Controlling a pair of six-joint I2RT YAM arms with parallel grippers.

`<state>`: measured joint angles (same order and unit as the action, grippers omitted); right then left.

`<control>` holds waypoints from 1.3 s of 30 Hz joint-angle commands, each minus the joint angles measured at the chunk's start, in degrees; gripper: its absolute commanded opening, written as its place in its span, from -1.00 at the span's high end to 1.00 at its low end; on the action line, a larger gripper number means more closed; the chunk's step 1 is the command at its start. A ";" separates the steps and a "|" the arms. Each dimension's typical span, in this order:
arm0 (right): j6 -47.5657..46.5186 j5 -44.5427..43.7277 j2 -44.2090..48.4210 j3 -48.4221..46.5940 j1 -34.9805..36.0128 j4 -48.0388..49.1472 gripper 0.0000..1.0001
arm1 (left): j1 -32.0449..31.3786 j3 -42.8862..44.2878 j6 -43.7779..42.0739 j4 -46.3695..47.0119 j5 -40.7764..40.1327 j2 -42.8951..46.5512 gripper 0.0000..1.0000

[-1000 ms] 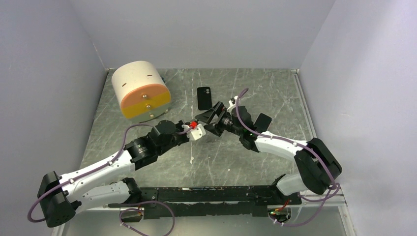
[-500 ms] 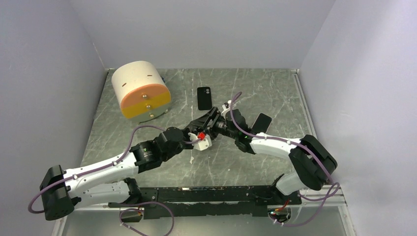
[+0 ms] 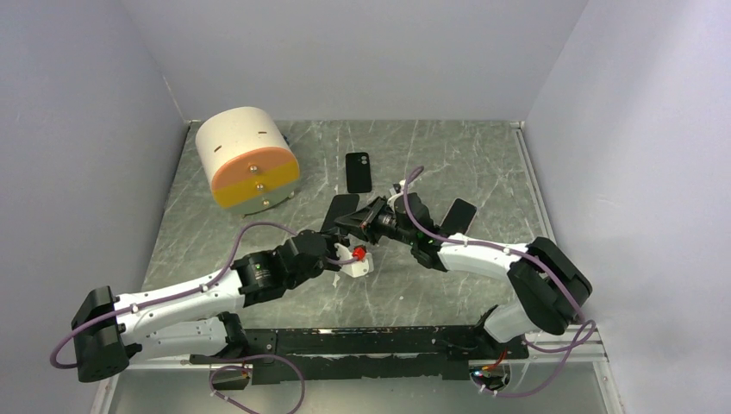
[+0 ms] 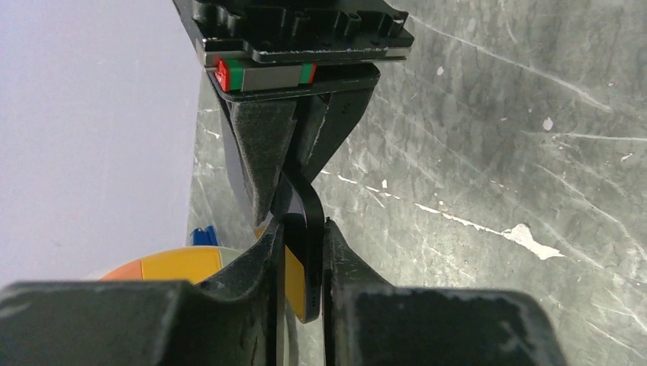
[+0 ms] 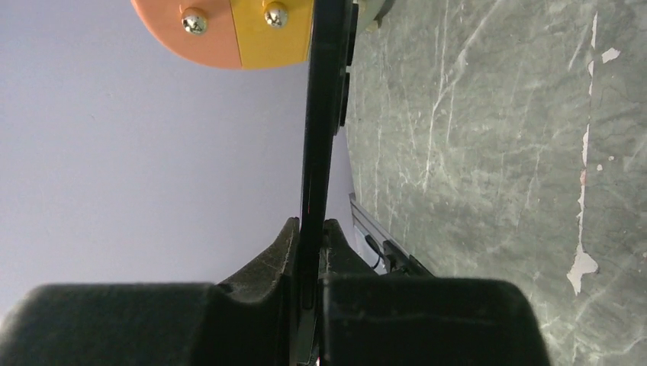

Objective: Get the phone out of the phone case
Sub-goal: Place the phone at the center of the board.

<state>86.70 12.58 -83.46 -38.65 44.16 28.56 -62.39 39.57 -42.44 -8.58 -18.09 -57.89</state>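
Top: left gripper (image 3: 343,235) and right gripper (image 3: 356,221) meet over table (image 3: 491,155) centre, both on black phone case (image 3: 342,207), held off surface; left wrist: left fingers (image 4: 259,255) pinched shut on bent case edge; right wrist: right fingers (image 5: 284,244) clamp it edge-on

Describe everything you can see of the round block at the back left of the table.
The round block is a squat drum with a cream curved shell. Its flat face, turned toward the middle of the table, is orange above and yellow below, with three metal screws. It looks like plastic or painted wood. It rests at the back left corner.
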 commanded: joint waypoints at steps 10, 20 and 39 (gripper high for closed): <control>-24.57 7.18 2.09 0.67 -9.26 0.05 1.00 | 4.10 6.90 15.31 -1.77 7.62 3.38 -0.10; -43.07 15.11 -4.64 -1.09 -14.88 -4.51 1.00 | 23.85 9.90 38.77 -1.24 16.38 11.01 -0.66; -38.51 20.67 -22.61 -8.10 -15.73 1.97 1.00 | 26.33 10.66 42.08 -4.03 6.42 14.73 -0.87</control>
<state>46.52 30.92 -104.95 -44.64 28.58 24.03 -36.34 48.14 -1.65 -14.11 -9.96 -44.51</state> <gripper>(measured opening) 0.094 0.934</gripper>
